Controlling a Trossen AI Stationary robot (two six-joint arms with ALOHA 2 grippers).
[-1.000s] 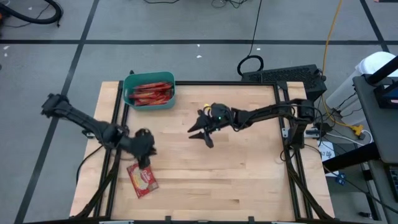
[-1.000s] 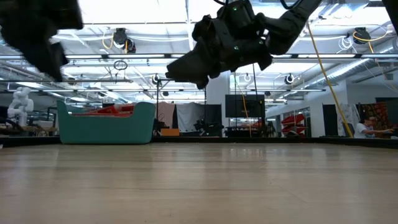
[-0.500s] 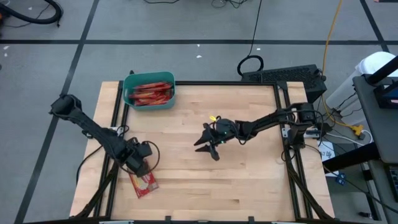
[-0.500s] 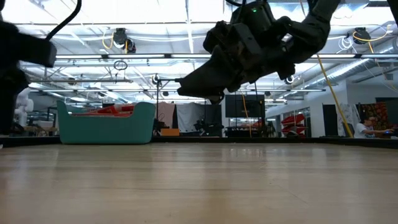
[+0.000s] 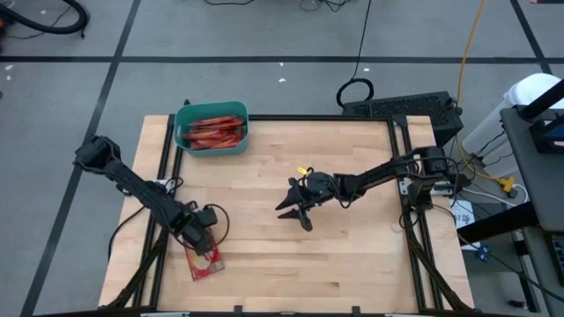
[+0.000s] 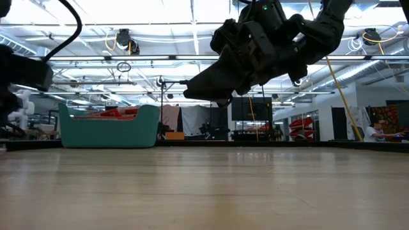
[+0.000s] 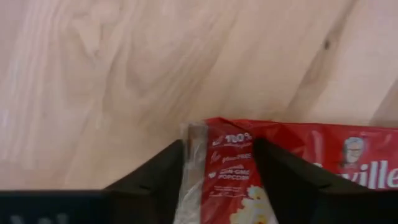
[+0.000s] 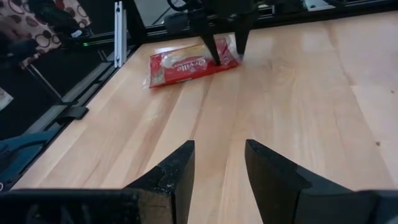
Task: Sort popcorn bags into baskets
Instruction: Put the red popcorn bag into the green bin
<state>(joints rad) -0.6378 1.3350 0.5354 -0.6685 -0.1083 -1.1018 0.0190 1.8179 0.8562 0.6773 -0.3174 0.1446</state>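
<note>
Reaching down at the near left part of the wooden table (image 5: 352,255), my left gripper (image 7: 217,163) has its 2 dark fingers (image 7: 155,177) standing apart, one on each side of the end of a red popcorn bag (image 7: 292,168), and they are not pressed together on it. In the left wrist view the clear crimped edge of this bag lies between my fingers, with small white print on the red film beside it. From above, the same bag (image 5: 204,260) lies flat on the wood near the front left corner, partly under my left gripper (image 5: 199,234). In the right wrist view it is also seen far across the table (image 8: 193,62), with my left fingers coming down on its end. My right gripper (image 5: 296,210) hangs above the middle of the table, well apart from the bag, with its fingers (image 8: 177,171) parted and nothing between them (only bare wood shows under it). In the low view this right gripper (image 6: 211,96) is high over the table top. The teal basket (image 5: 211,145) stands at the far left corner of the table, and several red popcorn bags (image 5: 211,130) lie inside it; in the low view its wall (image 6: 108,128) shows with red packets just over the rim.
</note>
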